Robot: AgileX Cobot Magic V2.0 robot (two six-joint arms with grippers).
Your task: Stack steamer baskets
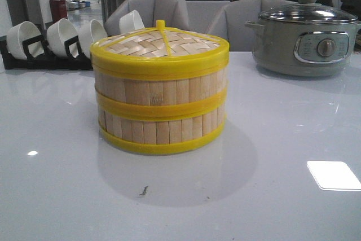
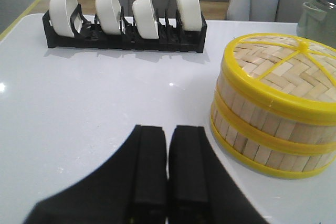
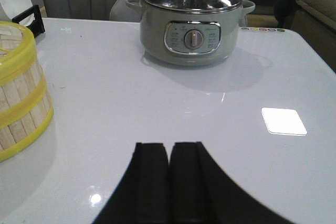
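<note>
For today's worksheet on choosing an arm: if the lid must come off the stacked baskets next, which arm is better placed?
Probably the left. The baskets sit left of the table's centre, and the lid shows mostly in the left wrist view but only partly in the right's. Both grippers, left and right, are shut and empty.

Yellow rims, pale bamboo, grey-white desk

The steamer baskets (image 1: 161, 108) show light vertical bamboo slats banded by bright yellow rims; the lid (image 1: 162, 44) is pale herringbone weave crossed by yellow ribs, with a yellow edge. The desk (image 1: 56, 156) is glossy pale grey-white. The bowls (image 2: 118, 13) are white in a black rack (image 2: 126, 39). The pot (image 3: 192, 27) is grey-green with a silver panel. Both grippers' fingers (image 2: 150, 169) (image 3: 151, 179) are black.
</note>
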